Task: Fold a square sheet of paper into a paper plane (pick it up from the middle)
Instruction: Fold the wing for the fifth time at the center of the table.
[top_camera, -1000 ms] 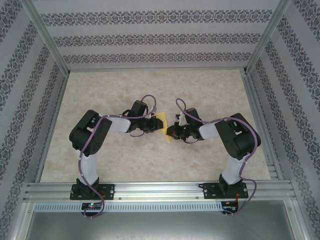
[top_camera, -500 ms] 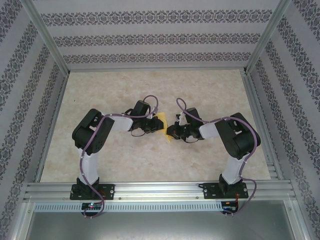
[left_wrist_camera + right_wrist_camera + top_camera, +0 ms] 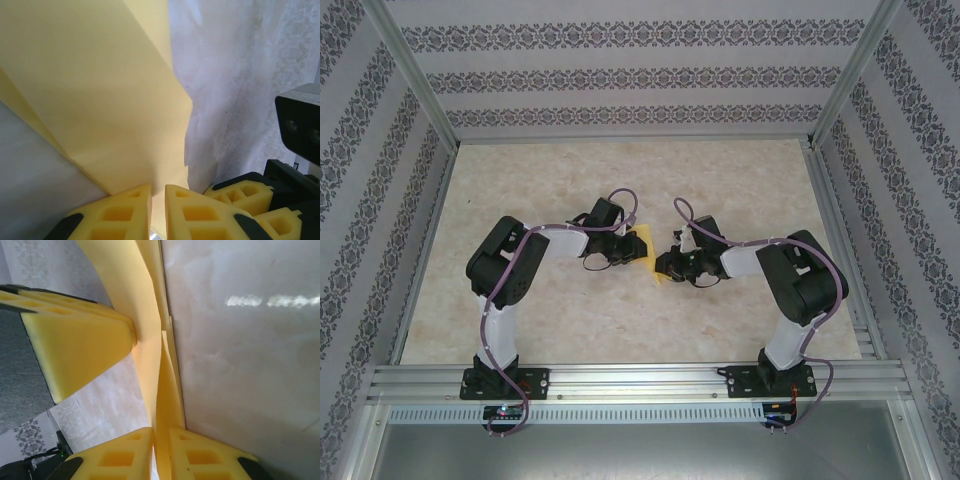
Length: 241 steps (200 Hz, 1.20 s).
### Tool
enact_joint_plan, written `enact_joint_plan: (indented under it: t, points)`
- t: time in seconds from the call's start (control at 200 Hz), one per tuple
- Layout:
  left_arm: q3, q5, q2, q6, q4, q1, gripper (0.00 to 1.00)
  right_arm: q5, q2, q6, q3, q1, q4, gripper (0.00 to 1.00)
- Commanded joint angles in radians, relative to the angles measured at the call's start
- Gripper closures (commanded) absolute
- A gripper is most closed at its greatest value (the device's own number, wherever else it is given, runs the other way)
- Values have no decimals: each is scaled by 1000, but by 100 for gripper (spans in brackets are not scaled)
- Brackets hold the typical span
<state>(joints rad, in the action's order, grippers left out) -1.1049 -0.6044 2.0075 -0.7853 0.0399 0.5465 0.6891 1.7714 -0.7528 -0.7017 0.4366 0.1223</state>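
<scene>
Both elbows have drifted slightly rightward since a second ago. My left jaws and right jaws are each closed on the part-folded yellow paper (image 3: 100, 90) spanning between them. I'd keep tension even and crease slowly.

Beige marbled tabletop (image 3: 740, 180) — patterned striped wallpaper walls (image 3: 620, 75) on three sides, aluminium frame rails (image 3: 640, 378) at near edge.
</scene>
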Motion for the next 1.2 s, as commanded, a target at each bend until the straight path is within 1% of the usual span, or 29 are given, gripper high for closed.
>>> enact_joint_plan:
  t: [0.0, 0.115, 0.19, 0.315, 0.46, 0.684, 0.849, 0.959, 1.084, 1.199]
  points:
    - [-12, 57, 50, 26, 57, 7, 84, -19, -8, 31, 20, 11, -34, 87]
    - [-19, 45, 44, 30, 54, 8, 83, -18, 18, 22, 21, 17, -18, 91]
    - [-26, 18, 35, 30, 38, 7, 82, -22, 34, 14, 24, 19, -7, 92]
    - [-21, -30, -9, 25, -19, 8, 80, -32, 48, 0, 31, 18, 6, 93]
    - [25, -72, -57, 25, -98, 14, 77, -44, 49, -21, 40, 17, 17, 93]
    - [48, -72, -38, 40, -96, 33, 77, -44, 54, -25, 44, 11, 17, 93]
    - [2, -44, 2, 55, -29, 44, 79, -43, 54, -23, 41, 11, 12, 93]
    - [-29, 13, 20, 72, 67, 49, 80, -40, 42, -19, 39, 11, 4, 91]
    - [-55, 77, 40, 77, 162, 48, 82, -22, 9, -14, 44, 12, -1, 86]
    - [-68, 107, 59, 64, 209, 48, 82, -19, -27, 5, 45, 21, -42, 85]
